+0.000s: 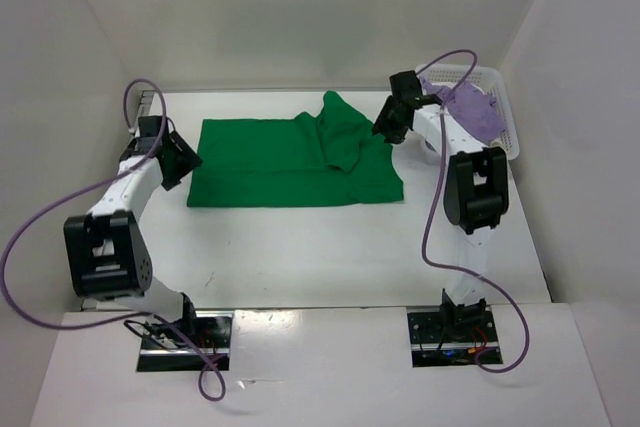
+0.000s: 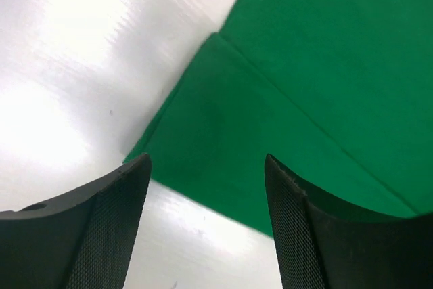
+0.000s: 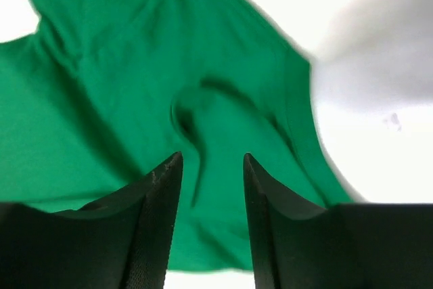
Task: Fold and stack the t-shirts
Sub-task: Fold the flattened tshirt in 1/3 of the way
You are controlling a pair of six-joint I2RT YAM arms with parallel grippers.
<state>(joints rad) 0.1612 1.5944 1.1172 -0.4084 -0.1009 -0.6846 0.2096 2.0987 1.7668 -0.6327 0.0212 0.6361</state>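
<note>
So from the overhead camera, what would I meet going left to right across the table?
Left arm's fingers → green t-shirt → right arm's fingers → lavender t-shirt, lying in the white basket.

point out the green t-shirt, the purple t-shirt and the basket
green t-shirt (image 1: 265, 162): top view, flat middle of its body
purple t-shirt (image 1: 478, 107): top view, bunched cloth in the basket
basket (image 1: 508, 125): top view, its right wall

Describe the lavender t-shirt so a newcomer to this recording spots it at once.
At the far right corner of the table stands a white perforated basket. The lavender t-shirt lies bunched inside it. Its neighbour, the green t-shirt, is spread out on the table instead.
</note>
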